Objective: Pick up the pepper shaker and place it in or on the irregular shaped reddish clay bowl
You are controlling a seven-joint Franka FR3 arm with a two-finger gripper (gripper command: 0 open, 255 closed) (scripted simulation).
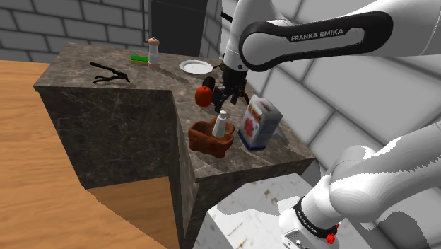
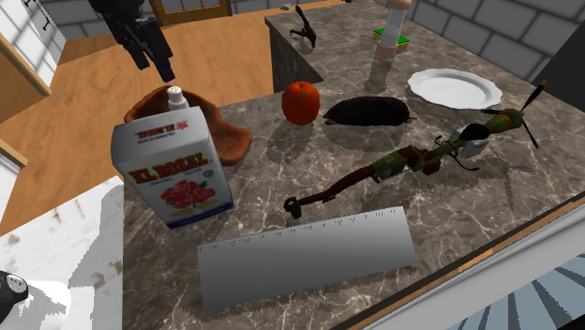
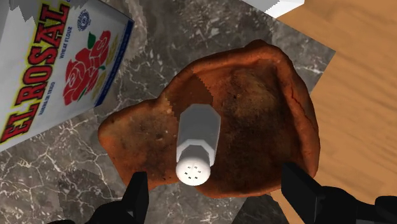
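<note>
The white pepper shaker (image 3: 197,143) stands upright inside the irregular reddish-brown bowl (image 3: 267,114), its perforated cap facing up. My gripper (image 3: 219,191) hovers straight above it, open; the fingers (image 3: 137,194) stand wide on either side and do not touch it. In the shoulder view the shaker (image 1: 222,124) rises from the bowl (image 1: 210,138) near the counter's front corner, with the gripper (image 1: 227,93) a little above. In the second exterior view the shaker's cap (image 2: 175,97) shows behind the flour box, in the bowl (image 2: 225,131), below the gripper (image 2: 150,47).
A flour box (image 1: 258,124) stands right beside the bowl. Farther along the marble counter are a red fruit (image 2: 301,101), a dark oblong object (image 2: 367,112), a white plate (image 2: 455,87), a long corkscrew-like tool (image 2: 412,159), a grey ruler (image 2: 305,253) and a tall mill (image 1: 153,51).
</note>
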